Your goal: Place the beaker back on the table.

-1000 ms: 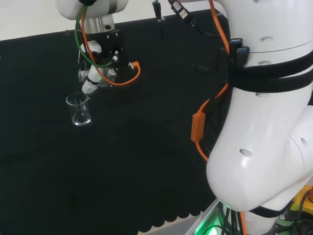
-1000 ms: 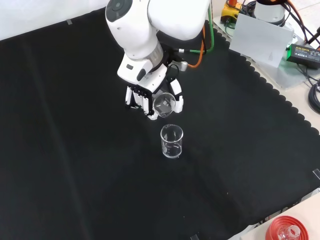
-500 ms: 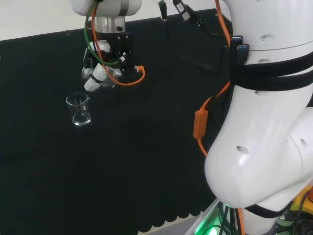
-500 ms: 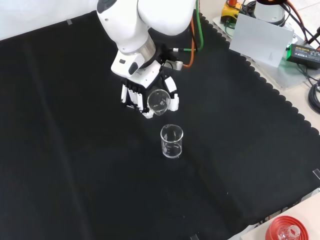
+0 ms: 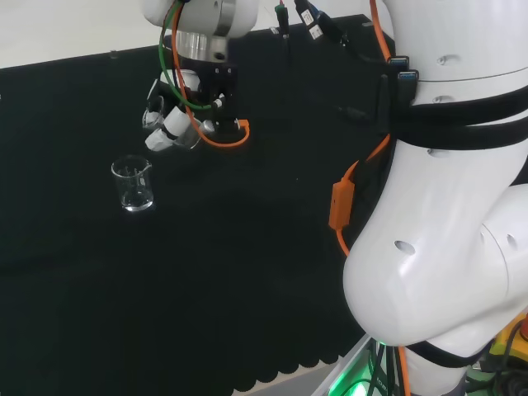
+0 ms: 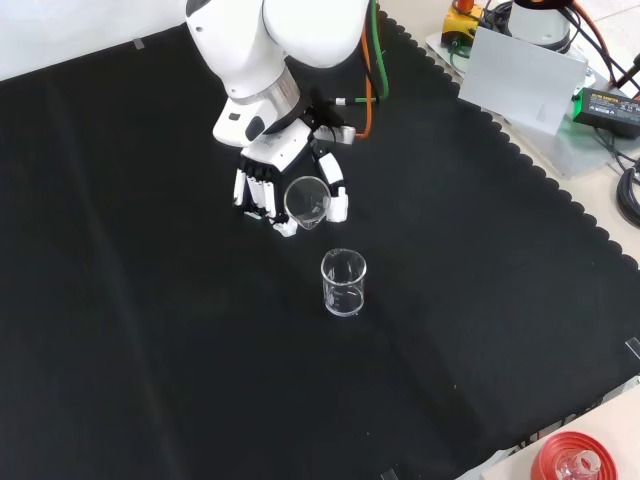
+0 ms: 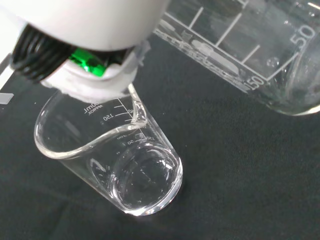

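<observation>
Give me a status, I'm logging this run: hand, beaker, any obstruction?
Hand shut on tilted beaker, held above the cloth. Second beaker upright on cloth, just in front in the front view. Mind it when setting down.

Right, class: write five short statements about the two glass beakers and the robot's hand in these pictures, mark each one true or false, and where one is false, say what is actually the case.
1. The hand has its fingers curled round a glass beaker. True.
2. The held beaker stands upright on the cloth. False: it is held tilted in the air, its mouth turned towards the front camera.
3. A second beaker stands upright on the black cloth, apart from the hand. True.
4. The standing beaker lies on its side. False: it stands on its base, mouth up.
5. In the front view, the standing beaker is higher in the picture than the hand. False: it is below the hand, nearer the camera.
</observation>
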Available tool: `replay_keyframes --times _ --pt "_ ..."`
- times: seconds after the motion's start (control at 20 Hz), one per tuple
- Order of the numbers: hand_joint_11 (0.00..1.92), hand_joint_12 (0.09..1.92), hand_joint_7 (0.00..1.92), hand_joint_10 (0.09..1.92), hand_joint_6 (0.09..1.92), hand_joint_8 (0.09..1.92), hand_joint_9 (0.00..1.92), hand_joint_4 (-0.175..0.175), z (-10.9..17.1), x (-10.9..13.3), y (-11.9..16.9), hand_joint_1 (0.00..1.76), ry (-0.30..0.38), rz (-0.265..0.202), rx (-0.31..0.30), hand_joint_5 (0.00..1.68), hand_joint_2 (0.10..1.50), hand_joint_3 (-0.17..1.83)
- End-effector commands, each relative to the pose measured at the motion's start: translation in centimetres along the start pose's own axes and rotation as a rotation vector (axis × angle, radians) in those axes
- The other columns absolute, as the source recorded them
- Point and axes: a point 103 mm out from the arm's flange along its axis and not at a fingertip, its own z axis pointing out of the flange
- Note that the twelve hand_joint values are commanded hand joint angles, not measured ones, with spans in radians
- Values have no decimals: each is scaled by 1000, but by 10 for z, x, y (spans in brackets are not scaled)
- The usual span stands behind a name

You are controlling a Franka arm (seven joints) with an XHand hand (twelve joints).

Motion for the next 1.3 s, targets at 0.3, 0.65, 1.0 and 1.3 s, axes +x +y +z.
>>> replay_keyframes --times 0.3,0.65,1.0,1.3 --pt "663 1162 1683 395 583 87 1206 31 28 -23 10 1313 136 -47 -1 1352 484 858" --pt "664 1163 1682 394 582 87 1206 33 32 -32 8 1313 226 -88 -50 1353 484 857" --pt "686 1169 1680 392 576 87 1208 35 36 -43 6 1313 305 -96 -70 1354 488 850" --pt "705 1159 1679 387 574 87 1210 34 46 -50 5 1313 310 -92 -81 1354 492 844"
